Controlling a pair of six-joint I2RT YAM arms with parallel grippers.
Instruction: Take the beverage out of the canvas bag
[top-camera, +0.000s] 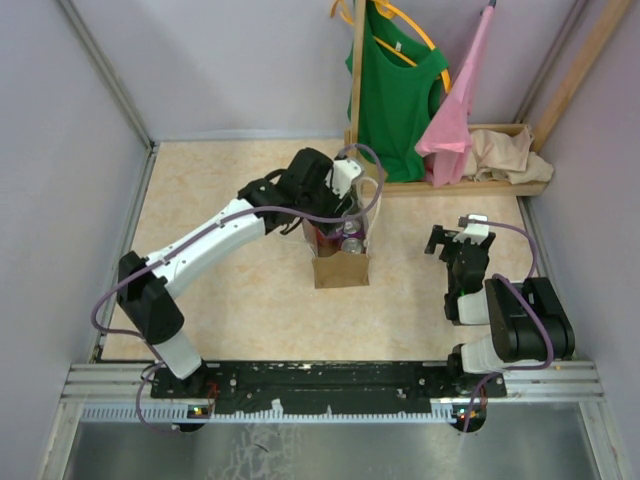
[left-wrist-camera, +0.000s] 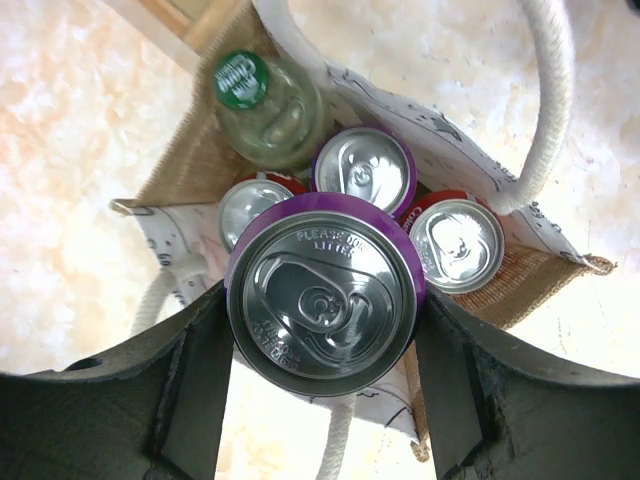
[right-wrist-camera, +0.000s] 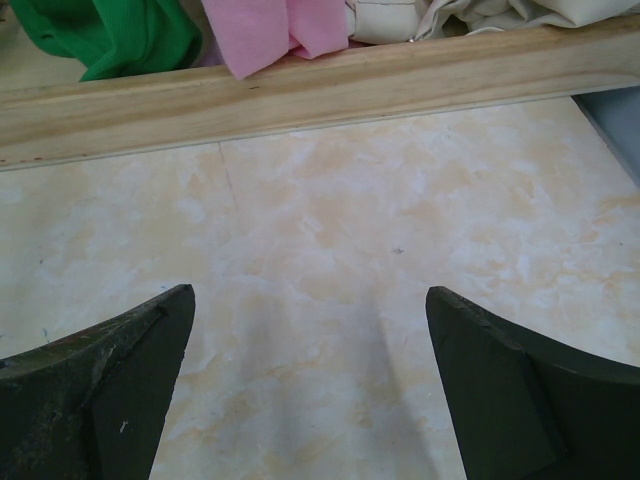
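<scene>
Top external view: the two arms I drive. The left arm (top-camera: 215, 235) has long white link shells between black joint housings. The right arm (top-camera: 510, 325) is mostly bulky black housings with one white segment near its base, and each carries a purple cable (top-camera: 98, 308) running from the base to a small white block (top-camera: 345, 176) at the wrist. Wrist views: my left fingers (left-wrist-camera: 150, 400) and right fingers (right-wrist-camera: 95, 395) are broad, matt, near-black wedges with scuffed faces and rough edges, and one of the right pair bears a tiny pale fleck.
</scene>
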